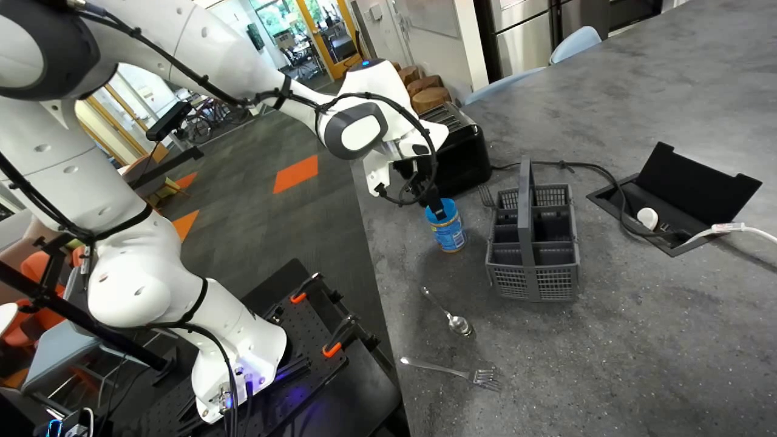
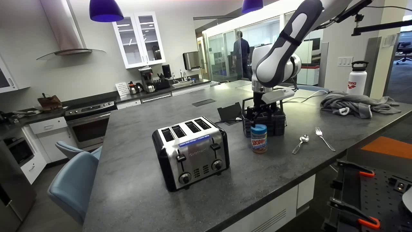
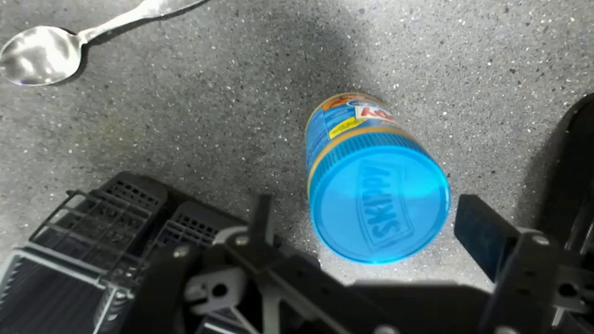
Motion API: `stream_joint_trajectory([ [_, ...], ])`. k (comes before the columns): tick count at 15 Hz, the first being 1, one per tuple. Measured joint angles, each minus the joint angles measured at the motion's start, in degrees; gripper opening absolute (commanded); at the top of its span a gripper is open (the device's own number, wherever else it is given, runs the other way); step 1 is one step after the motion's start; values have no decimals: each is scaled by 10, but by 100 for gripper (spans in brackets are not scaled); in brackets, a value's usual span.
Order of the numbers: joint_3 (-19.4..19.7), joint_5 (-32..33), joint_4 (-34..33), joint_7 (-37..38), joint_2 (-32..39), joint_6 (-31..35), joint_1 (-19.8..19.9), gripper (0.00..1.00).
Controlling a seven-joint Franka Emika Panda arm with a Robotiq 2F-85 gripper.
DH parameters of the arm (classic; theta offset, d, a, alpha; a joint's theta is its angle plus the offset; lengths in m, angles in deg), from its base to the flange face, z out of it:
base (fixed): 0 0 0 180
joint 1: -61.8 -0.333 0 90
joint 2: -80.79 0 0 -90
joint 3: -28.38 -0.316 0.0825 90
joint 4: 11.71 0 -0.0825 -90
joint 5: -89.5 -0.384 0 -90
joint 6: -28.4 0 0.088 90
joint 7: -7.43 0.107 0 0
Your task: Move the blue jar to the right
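The blue jar, a Skippy jar with a bright blue lid and blue label, stands upright on the grey table in both exterior views. It fills the middle of the wrist view, lid towards the camera. My gripper is open, one finger on each side of the lid, with a visible gap on the left and a small one on the right. In both exterior views the gripper is low at the jar's lid. Contact with the jar cannot be told.
A grey cutlery basket stands close beside the jar. A black and silver toaster stands on the jar's other side. A spoon and a fork lie on the table. A grey cloth and white bottle are farther off.
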Motion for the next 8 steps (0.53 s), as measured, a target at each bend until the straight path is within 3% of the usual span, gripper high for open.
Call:
stream_joint_trajectory([
  [8,-4,-18,-22,0,37,0,-8,100],
])
